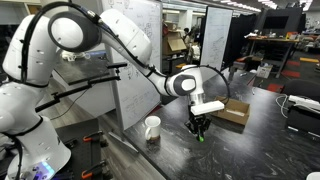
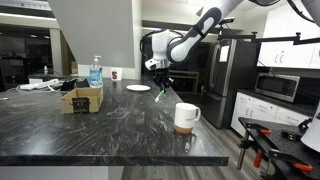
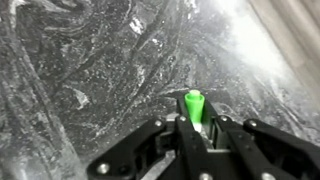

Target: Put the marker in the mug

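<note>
Above the dark, swirly counter [image 2: 100,135], the tool [image 2: 160,84] pinches the green marker [image 2: 161,95], which hangs down in the air. The white mug [image 2: 186,117] stands off to one side, so move right over its open top, go low, then let go.

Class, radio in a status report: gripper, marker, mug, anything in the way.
Gripper shut on marker. Mug upright, apart from gripper, marker not yet in. Box beyond gripper, away from mug; not in the way.
</note>
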You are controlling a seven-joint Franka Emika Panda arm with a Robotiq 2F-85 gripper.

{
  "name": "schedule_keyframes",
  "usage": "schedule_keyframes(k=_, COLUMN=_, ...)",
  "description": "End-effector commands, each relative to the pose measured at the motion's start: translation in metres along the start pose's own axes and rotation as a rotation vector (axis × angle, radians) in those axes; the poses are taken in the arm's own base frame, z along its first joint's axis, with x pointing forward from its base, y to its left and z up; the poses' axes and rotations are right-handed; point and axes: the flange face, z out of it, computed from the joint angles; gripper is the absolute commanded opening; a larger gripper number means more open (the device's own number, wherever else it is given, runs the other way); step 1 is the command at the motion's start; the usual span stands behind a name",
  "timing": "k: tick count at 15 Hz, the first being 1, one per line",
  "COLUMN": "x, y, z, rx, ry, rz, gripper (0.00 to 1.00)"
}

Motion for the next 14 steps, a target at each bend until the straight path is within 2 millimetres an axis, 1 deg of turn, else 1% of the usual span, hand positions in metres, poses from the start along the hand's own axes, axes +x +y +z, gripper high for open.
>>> schedule_keyframes(k=1, x=0.013, y=-0.042, z=-0.027, rx=0.033, ry=-0.045, rz=-0.045, gripper=0.05)
schedule_keyframes(k=4, x=0.024, y=-0.076, z=-0.050, rx=0.070, ry=-0.061, rz=-0.045, gripper=0.05)
schedule_keyframes(k=5, x=0.025, y=-0.087, z=-0.060, rx=0.079, ry=-0.079, rz=-0.029, gripper=0.05)
schedule_keyframes(k=9, x=0.031, y=-0.128, z=-0.089, rx=0.116, ry=-0.119, rz=-0.031, gripper=0.05)
schedule_keyframes(k=12, x=0.048, y=-0.152, z=-0.105, rx=0.139, ry=-0.120, rz=-0.081, gripper=0.05)
schedule_keyframes(k=14, x=0.067, y=-0.159, z=-0.116, rx=0.127, ry=-0.127, rz=-0.096, gripper=0.05)
